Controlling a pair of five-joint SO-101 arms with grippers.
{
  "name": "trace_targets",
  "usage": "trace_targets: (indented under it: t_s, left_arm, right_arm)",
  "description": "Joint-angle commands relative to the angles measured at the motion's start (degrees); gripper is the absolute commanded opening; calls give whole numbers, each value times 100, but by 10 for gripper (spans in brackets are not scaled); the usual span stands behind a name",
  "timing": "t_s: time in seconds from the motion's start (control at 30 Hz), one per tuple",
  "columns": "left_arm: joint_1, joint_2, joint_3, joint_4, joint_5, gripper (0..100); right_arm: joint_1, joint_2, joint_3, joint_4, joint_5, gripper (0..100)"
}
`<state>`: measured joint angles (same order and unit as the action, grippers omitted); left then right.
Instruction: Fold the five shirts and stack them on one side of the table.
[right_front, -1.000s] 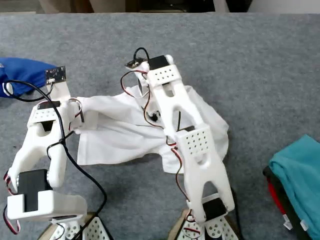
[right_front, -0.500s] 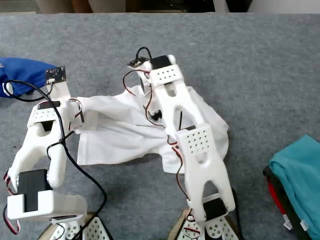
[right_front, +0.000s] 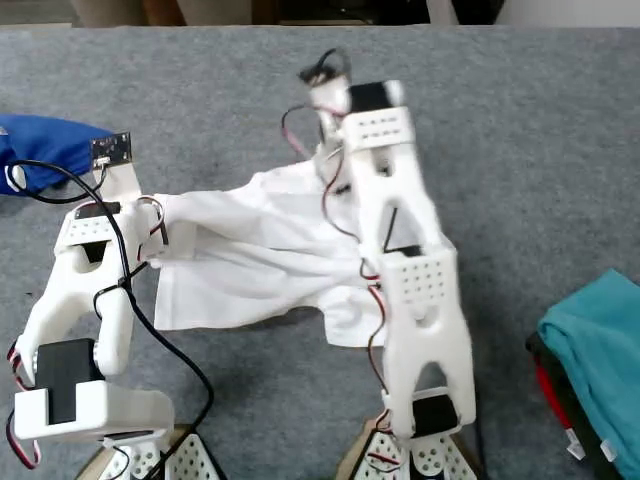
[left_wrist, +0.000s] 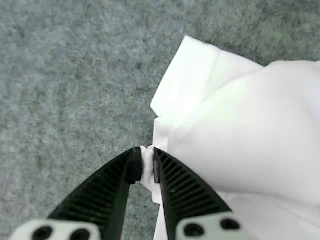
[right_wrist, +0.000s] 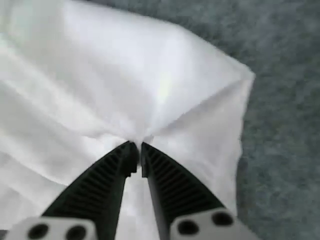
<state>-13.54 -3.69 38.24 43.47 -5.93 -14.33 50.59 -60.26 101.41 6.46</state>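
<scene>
Jaws of the left gripper and right gripper each pinch the white shirt at the centre of the table. The right arm has swung toward one o'clock, drawing the cloth taut for folding; the left stays put.

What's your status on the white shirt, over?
Left gripper shut on white shirt edge. Right gripper shut on a pinch of it. Blue cloth, teal cloth off to the sides.

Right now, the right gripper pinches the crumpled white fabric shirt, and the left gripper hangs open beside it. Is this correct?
No. The left gripper is shut on the edge of the crumpled white fabric shirt, as the left wrist view shows. The right gripper does pinch it.
</scene>
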Motion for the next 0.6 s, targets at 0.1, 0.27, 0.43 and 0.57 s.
trace_targets:
  t_s: [0.1,0.27,0.43,0.57]
  left_arm:
    - [9,-75,-615,44,220,19]
    - [97,-462,-1952,993,343,19]
    - [431,-1358,-3446,2207,475,19]
    - [686,-2185,-4413,3288,466,19]
  right_arm:
    - [541,-2343,-312,9,35,4]
    - [549,-3837,-303,-18,53,4]
    - [655,-4936,-312,-18,53,4]
    - [884,-5798,-312,-88,53,4]
